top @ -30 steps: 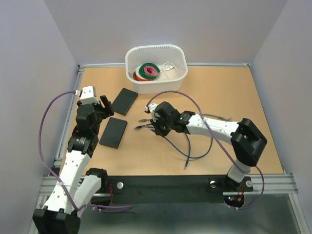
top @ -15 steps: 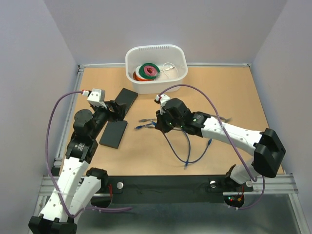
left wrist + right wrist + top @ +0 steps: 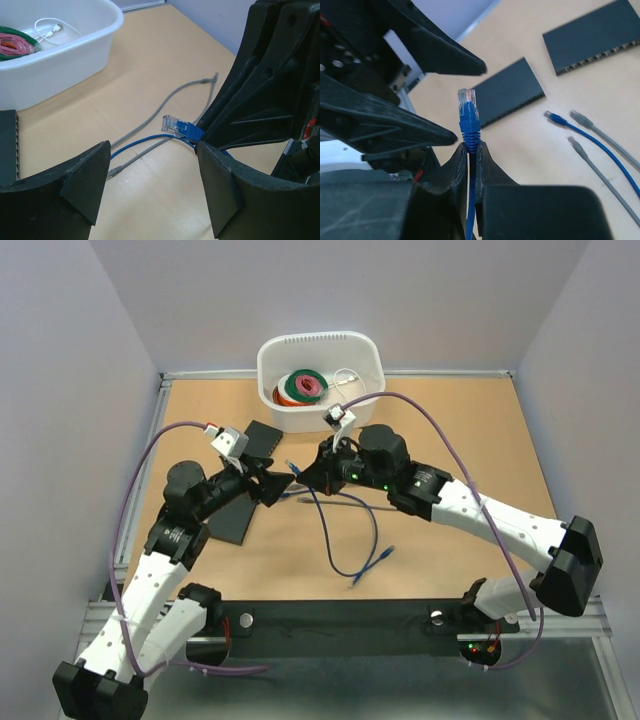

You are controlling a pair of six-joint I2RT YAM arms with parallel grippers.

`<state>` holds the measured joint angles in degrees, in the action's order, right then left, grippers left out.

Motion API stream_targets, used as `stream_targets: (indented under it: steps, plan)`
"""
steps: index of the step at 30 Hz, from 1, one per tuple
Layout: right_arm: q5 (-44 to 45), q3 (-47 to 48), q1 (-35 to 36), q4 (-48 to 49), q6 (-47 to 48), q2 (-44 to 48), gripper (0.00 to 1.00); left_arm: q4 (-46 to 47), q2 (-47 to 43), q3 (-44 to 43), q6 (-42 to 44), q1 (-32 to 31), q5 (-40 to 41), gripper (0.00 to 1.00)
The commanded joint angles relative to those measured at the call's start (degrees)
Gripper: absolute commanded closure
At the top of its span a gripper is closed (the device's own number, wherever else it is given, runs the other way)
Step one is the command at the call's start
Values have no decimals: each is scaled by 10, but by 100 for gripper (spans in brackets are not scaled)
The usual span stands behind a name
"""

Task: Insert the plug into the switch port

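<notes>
My right gripper (image 3: pixel 308 477) (image 3: pixel 471 147) is shut on the blue cable just behind its plug (image 3: pixel 468 117), which points up and out of the jaws with its clear tip free. The plug also shows in the left wrist view (image 3: pixel 181 129) and from above (image 3: pixel 291 467). My left gripper (image 3: pixel 272 485) (image 3: pixel 152 170) is open and empty, facing the plug, with its fingers (image 3: pixel 435 47) either side a little short of it. Two black switches lie on the table: one (image 3: pixel 230 520) (image 3: pixel 510 92) near the left arm, one (image 3: pixel 264 433) (image 3: pixel 592 42) farther back.
A white bin (image 3: pixel 320 345) (image 3: pixel 65 55) with coiled cables stands at the back. The blue cable loops across the table to its free end (image 3: pixel 383 553). A grey cable (image 3: pixel 345 498) (image 3: pixel 165 107) and loose plug ends (image 3: pixel 577 119) lie beside it.
My left gripper has swung right towards the right gripper. My right gripper has moved back and up with the blue plug, dragging the cable loop along.
</notes>
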<state>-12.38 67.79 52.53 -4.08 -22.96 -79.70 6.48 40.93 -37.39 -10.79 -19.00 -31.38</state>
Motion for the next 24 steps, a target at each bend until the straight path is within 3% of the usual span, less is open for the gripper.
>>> stream_targets:
  steps: [1,15,24]
  plan:
    - [-47,1,2,96,-25,19,100,42,-16,1,-6,-2,-37,20]
    - [-41,-38,2,145,-38,8,99,50,-47,-9,-51,3,-47,31]
    - [-49,-56,3,173,-44,41,100,152,-69,4,-289,3,10,31]
